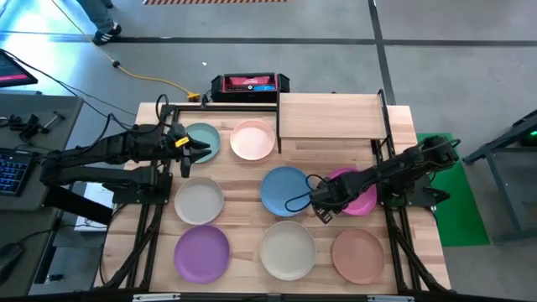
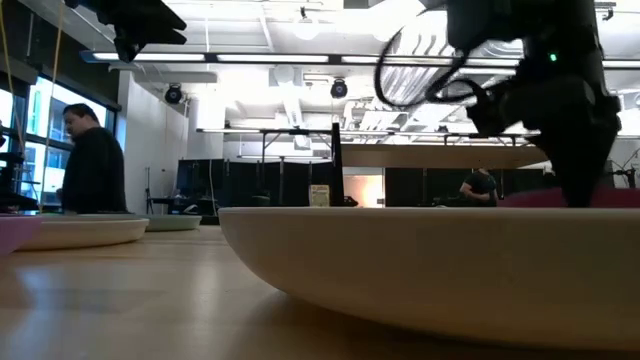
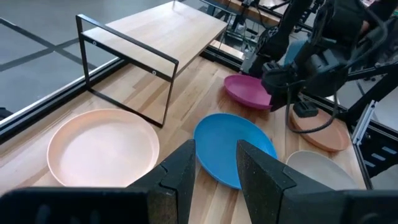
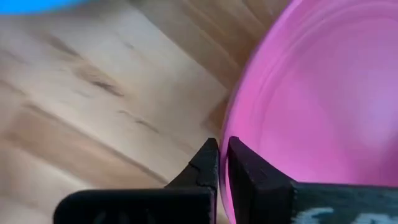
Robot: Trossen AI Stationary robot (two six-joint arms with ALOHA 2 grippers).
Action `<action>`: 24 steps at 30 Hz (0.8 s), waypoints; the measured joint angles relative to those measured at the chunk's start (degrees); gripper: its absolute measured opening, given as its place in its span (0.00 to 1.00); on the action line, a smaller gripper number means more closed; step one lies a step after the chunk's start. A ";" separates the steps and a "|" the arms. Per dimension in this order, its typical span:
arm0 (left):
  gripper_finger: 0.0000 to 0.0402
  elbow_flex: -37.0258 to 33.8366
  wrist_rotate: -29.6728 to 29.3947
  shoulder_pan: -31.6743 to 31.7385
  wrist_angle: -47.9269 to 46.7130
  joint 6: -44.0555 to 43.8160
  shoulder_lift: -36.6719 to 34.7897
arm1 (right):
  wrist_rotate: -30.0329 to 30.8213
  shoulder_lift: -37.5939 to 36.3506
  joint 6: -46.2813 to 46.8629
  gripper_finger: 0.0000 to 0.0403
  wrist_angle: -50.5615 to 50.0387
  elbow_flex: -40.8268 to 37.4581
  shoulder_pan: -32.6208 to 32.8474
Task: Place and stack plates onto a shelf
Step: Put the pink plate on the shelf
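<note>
Wooden tabletop (image 1: 243,180): right pincer (image 1: 322,209) clamps shut on the magenta plate (image 1: 359,195) rim. Next, lift toward the shelf (image 1: 329,116) beyond it; left pincer (image 1: 195,148) waits open.

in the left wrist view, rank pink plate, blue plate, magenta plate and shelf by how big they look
1. shelf
2. pink plate, then blue plate: both lie nearer the camera
3. magenta plate, farther off and partly hidden by the right gripper

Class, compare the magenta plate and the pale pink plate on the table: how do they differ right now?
The magenta plate has the right gripper shut on its rim; the pale pink plate is untouched. The magenta plate is tilted in the left wrist view, the pale pink one lies flat. Magenta is darker. Both are round, shallow and look the same size.
</note>
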 joint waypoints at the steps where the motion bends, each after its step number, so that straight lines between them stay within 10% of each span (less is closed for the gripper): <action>1: 0.26 0.00 0.00 0.00 0.00 0.00 0.00 | -0.02 -0.22 -0.18 0.00 -0.23 0.76 0.00; 24: 0.26 0.00 -0.04 0.00 0.00 0.00 0.00 | 2.74 -0.57 4.33 0.00 -15.61 15.87 3.89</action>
